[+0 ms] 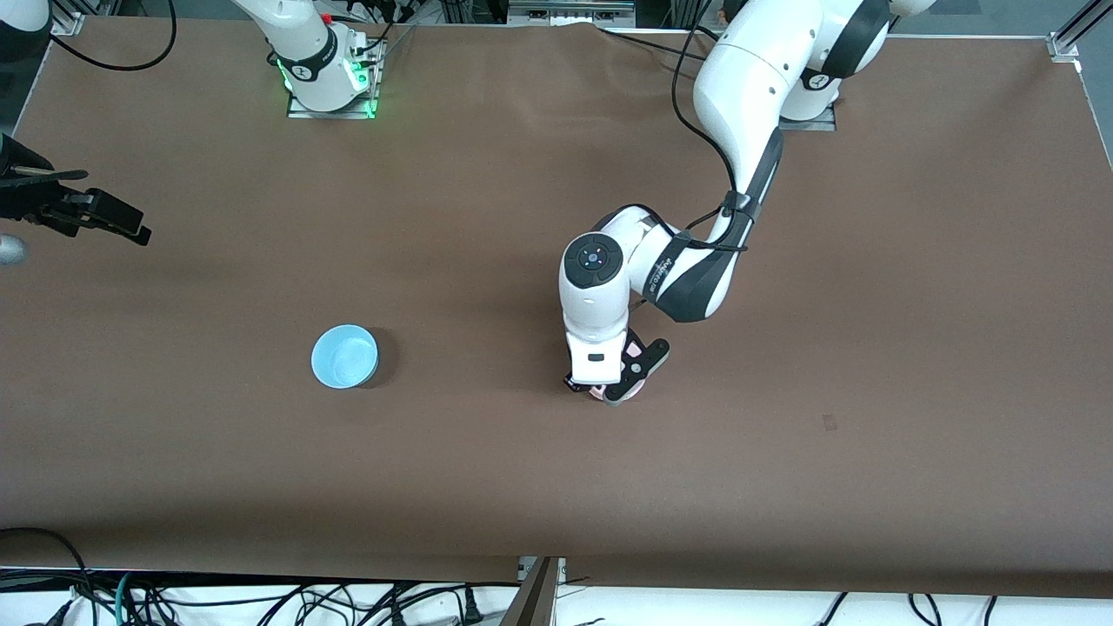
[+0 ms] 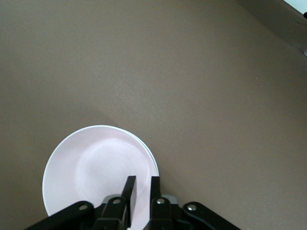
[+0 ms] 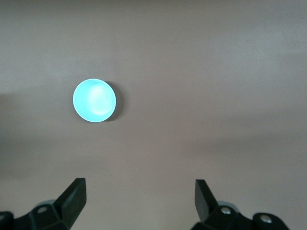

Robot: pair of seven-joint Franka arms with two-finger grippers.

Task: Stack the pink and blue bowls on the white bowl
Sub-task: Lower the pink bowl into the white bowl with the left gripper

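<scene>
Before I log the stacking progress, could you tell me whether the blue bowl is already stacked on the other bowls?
No, the blue bowl sits alone on the table, apart from the pink bowl under the left gripper.

Brown table, blue bowl, white bowl

On the brown desk a light blue bowl sits toward the right arm's end. The left gripper is low over a pink bowl, mostly hidden beneath it. The right gripper waits at the desk's edge.
</scene>
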